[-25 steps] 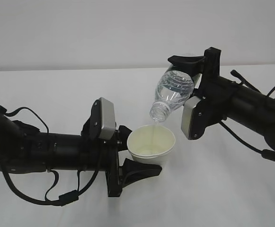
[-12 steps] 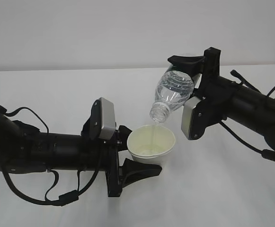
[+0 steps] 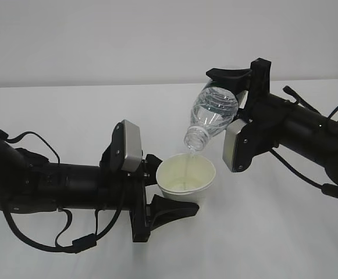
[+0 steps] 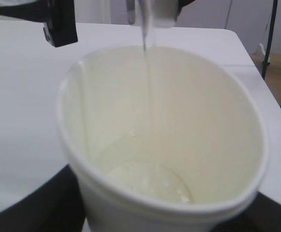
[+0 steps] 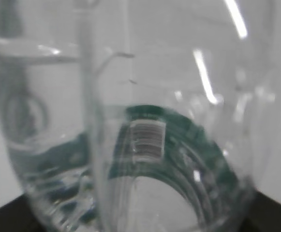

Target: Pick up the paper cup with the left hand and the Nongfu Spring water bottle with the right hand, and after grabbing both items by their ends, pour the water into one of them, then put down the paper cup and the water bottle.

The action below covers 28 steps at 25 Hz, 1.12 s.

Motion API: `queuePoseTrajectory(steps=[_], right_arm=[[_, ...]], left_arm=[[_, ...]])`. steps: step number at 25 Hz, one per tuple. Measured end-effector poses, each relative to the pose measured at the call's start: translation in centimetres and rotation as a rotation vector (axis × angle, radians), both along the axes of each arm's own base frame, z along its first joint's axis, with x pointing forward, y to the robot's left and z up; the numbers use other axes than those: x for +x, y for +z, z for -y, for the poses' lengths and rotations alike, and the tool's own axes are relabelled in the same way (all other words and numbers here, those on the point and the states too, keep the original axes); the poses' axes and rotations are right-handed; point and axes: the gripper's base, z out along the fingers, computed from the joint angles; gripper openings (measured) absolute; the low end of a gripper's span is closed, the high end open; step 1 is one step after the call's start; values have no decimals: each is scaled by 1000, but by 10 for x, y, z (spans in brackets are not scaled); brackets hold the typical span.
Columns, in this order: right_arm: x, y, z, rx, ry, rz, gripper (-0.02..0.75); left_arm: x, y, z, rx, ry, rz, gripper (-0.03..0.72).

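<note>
The off-white paper cup (image 3: 186,177) is held level above the table, with my left gripper (image 3: 177,187) shut on its lower body. In the left wrist view the cup (image 4: 188,111) fills the frame and a shallow pool of water (image 4: 150,178) lies at its bottom. The clear Nongfu Spring water bottle (image 3: 212,116) is tilted mouth-down over the cup, and my right gripper (image 3: 230,97) is shut on its base end. A thin stream of water (image 3: 190,156) runs from the bottle mouth into the cup. The right wrist view looks through the bottle (image 5: 145,145) and its green label.
Both black arms lie low over the white table (image 3: 70,110), the left arm from the left and the right arm from the right. A pale wall stands behind. The table's right edge (image 4: 256,72) shows in the left wrist view.
</note>
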Motion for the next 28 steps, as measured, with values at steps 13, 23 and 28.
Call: queuePoseTrajectory(steps=[13,23,28], right_arm=[[0,0,0,-3,0,3,483],[0,0,0,-4,0,4,483],[0,0,0,-7,0,6,483]], left_arm=[[0,0,0,1,0,0,477],[0,0,0,1,0,0,477],[0,0,0,1,0,0,477]])
